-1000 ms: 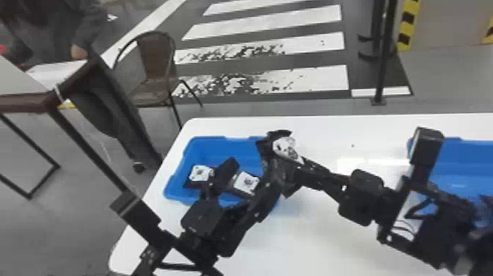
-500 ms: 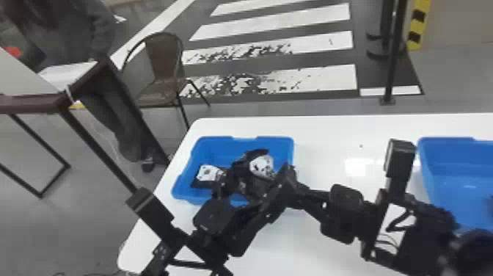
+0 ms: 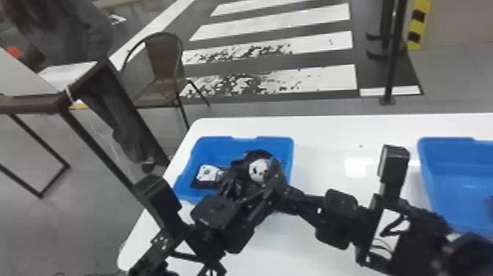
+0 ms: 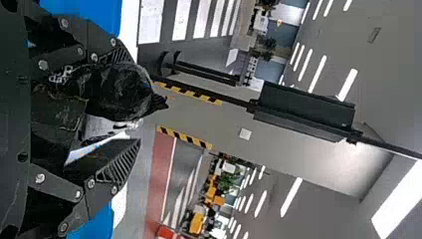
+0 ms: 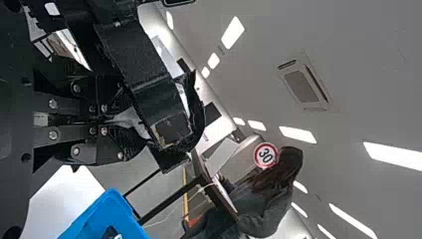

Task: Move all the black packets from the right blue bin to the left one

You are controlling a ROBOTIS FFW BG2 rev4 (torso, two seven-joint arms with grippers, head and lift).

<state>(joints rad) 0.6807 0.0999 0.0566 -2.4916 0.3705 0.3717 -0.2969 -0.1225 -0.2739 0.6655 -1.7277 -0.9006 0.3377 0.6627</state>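
1. Left blue bin [image 3: 216,146]: just below the head view's centre, at 6 o'clock, on the white table [image 3: 322,128].
2. Black packet with a white label [image 3: 208,174]: inside that bin, toward its 8 o'clock.
3. Held packet [image 3: 259,170]: black with a white patch, over that bin's 4 o'clock side.
4. Right gripper [image 3: 276,180]: fingers drawn together, pinching the held packet.
5. Left gripper [image 3: 232,185]: fingers spread, with the held packet between them.
6. Right blue bin [image 3: 444,146]: head view's 3 o'clock; a dark item [image 3: 490,201], too cut off to identify, lies within.
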